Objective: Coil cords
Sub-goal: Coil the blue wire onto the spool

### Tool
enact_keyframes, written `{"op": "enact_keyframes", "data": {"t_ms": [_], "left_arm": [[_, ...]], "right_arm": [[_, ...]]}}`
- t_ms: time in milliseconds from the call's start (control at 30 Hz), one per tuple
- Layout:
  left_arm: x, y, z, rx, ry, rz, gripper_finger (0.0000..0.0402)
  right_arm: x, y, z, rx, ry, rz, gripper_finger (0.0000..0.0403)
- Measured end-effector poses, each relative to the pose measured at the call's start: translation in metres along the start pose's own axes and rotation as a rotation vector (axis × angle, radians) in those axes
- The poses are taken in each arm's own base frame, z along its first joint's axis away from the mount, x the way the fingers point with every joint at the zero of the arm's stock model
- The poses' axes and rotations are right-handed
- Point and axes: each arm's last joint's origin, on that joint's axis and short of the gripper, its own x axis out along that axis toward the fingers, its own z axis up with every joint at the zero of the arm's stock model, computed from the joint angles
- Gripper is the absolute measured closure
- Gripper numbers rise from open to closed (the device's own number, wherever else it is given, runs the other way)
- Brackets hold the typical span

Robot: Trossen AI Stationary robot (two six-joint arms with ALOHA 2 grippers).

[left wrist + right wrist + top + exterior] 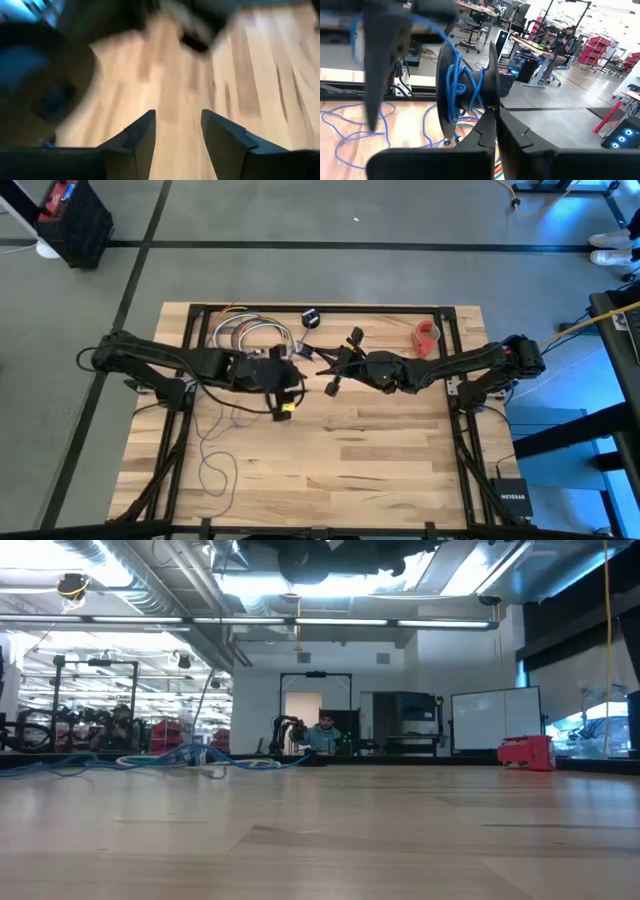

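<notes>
Mid-wind, by the look of it: the right gripper point(496, 131) has its fingers pinched together on the rim of a black spool point(468, 85), held up above the middle of the table point(330, 470) with several turns of blue cord point(457, 82) already around its core. The left gripper point(177, 131) sits just beside it over the table, fingers apart with nothing between them, only bare wood showing past them. Most of the cord is not yet wound; it trails off the spool and lies in loose loops on the table's left side point(215, 465). The spool's axis looks roughly level, flanges upright. Next move likely needs the left gripper to pick up the slack near the spool and lay another turn without tangling. Multicoloured wire bundle point(250, 335) sits at the back, untouched.
</notes>
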Motion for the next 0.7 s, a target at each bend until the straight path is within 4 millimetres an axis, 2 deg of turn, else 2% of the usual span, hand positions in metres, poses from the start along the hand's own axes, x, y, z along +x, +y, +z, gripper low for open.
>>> {"op": "enact_keyframes", "data": {"t_ms": [133,300,433,600,700], "left_arm": [[0.009,-0.010,-0.017,0.046,0.175,-0.053,0.0251],[0.015,-0.008,-0.034,0.101,0.349,0.018,0.0251],[0.017,0.006,-0.039,0.082,0.410,0.109,0.0251],[0.014,0.032,-0.050,0.040,0.535,0.291,0.0251],[0.010,0.042,-0.051,0.024,0.560,0.316,0.0251]], "right_arm": [[0.000,0.000,0.000,0.000,0.000,0.001,0.0395],[0.000,0.000,0.000,0.003,-0.001,0.001,0.0395],[0.000,0.000,0.000,0.006,0.003,0.004,0.0395],[0.000,0.000,-0.001,0.006,0.006,0.005,0.0395],[0.000,0.000,-0.001,0.003,0.011,0.006,0.0395]]}}
